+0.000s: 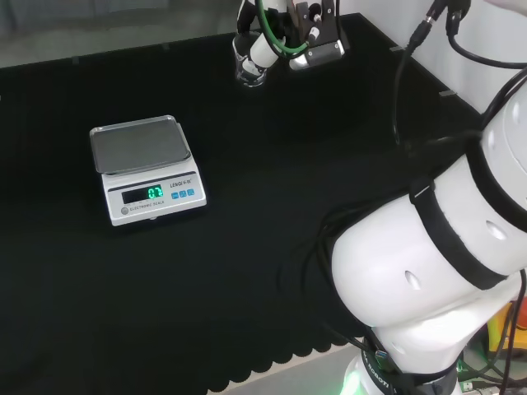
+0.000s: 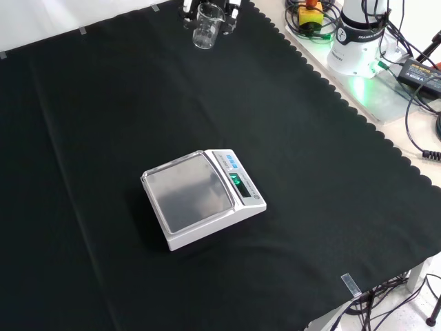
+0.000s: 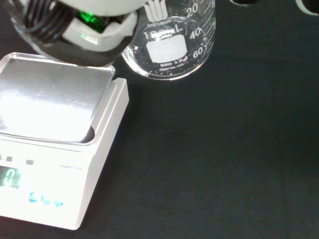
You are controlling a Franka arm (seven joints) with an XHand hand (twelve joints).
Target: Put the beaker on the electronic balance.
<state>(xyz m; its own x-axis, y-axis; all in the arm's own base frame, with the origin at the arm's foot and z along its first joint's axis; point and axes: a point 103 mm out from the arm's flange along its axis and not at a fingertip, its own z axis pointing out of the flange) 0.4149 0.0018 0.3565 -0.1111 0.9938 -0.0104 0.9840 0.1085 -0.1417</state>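
A small clear glass beaker (image 1: pixel 249 72) with printed marks is at the far end of the black cloth in the head view. The hand (image 1: pixel 265 45) holds it still, up above the cloth. In the front view its fingers (image 2: pixel 233 14) flank the beaker (image 2: pixel 206 31) at the top edge, curled round it. The beaker's base does not touch the cloth. The white electronic balance (image 1: pixel 146 169) with a steel pan and a lit green display stands to the left in the head view, apart from the beaker. The wrist view has the beaker (image 3: pixel 172 45), part of the hand (image 3: pixel 89 30) and the balance (image 3: pixel 55 129).
The arm's big white links (image 1: pixel 445 247) stand at the head view's right. In the front view the arm's base (image 2: pixel 362 34), a yellow box with a red button (image 2: pixel 310 15) and a power adapter (image 2: pixel 420 69) with cables lie past the cloth's scalloped edge.
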